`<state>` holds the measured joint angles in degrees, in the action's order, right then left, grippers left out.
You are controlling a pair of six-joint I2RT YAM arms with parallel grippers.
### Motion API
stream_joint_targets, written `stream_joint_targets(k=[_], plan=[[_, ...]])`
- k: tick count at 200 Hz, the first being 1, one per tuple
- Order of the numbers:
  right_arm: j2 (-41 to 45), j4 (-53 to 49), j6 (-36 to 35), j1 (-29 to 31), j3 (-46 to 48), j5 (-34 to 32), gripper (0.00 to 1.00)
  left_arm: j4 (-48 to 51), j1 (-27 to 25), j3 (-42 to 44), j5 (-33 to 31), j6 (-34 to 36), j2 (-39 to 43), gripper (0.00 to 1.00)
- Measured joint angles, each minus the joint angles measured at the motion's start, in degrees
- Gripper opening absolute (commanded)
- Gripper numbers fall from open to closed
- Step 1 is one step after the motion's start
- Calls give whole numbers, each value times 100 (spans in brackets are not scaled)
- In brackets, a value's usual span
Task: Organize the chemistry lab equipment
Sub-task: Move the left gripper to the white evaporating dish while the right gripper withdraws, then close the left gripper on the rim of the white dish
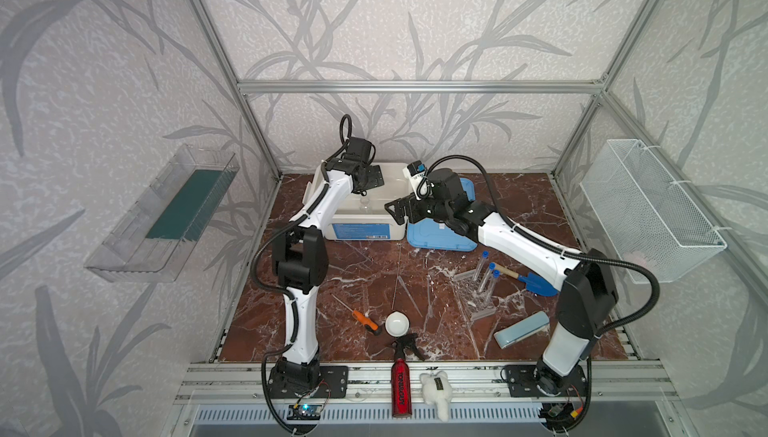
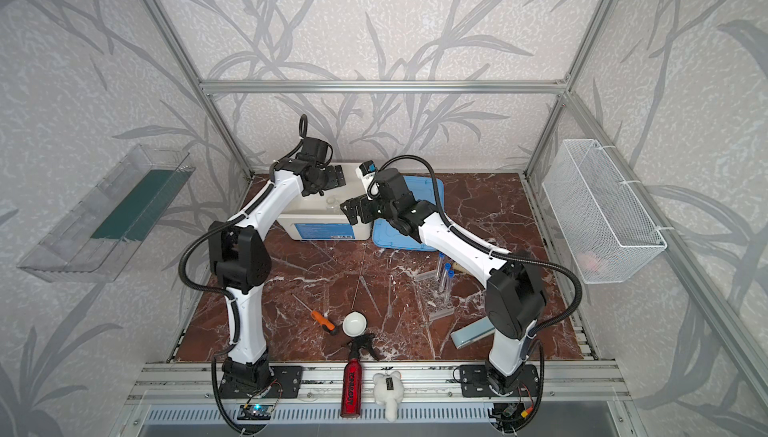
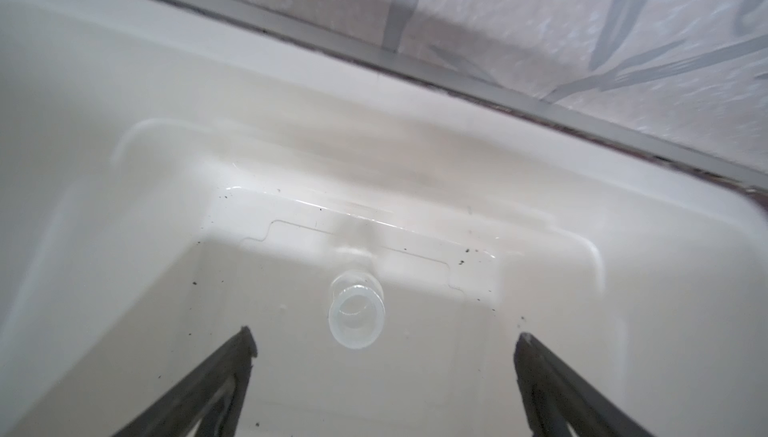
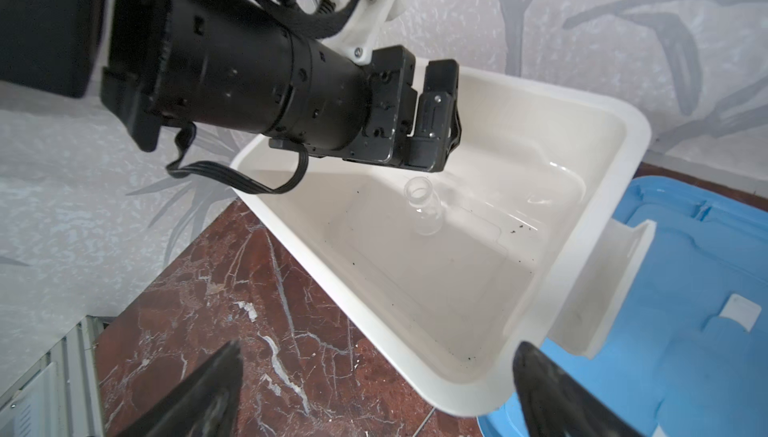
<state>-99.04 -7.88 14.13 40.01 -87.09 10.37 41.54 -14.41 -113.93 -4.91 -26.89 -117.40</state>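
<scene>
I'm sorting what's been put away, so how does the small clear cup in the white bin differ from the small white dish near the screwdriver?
The small clear cup is see-through and taller than wide; the white dish is opaque, shallow and wide. The cup sits inside the white bin below the open left gripper; the dish lies out on the marble tabletop beside the orange-handled screwdriver. Both are small, round, and held by neither gripper.

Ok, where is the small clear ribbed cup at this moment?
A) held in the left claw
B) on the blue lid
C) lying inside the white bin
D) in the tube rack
C: the small clear ribbed cup lies loose on the floor of the white bin, below the left claw, whose jaws stand wide apart.
</scene>
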Motion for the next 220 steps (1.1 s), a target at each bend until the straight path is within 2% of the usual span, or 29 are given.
stream_joint_targets(k=[37, 90, 132, 150, 173, 220], plan=[[964, -227, -199, -2, 389, -42, 99, -52, -306, 654, 2, 111, 1257, 99], [2391, -940, -413, -33, 1742, -107, 99, 92, -1215, 2461, 35, 256, 3327, 97], [3276, -1338, -446, -31, 3040, -2, 99, 498, -2118, 4063, 74, -391, 4599, 97], [3421, -1425, -459, 9, 3383, 17, 99, 476, -2664, 4710, 105, -813, 4776, 98], [3512, -1432, -396, 63, 3738, 13, 99, 345, -3303, 5438, 190, -1410, 4603, 98], [4041, -1189, -160, 463, 4419, -243, 99, 55, -4039, 5904, 210, -2245, 3698, 98]])
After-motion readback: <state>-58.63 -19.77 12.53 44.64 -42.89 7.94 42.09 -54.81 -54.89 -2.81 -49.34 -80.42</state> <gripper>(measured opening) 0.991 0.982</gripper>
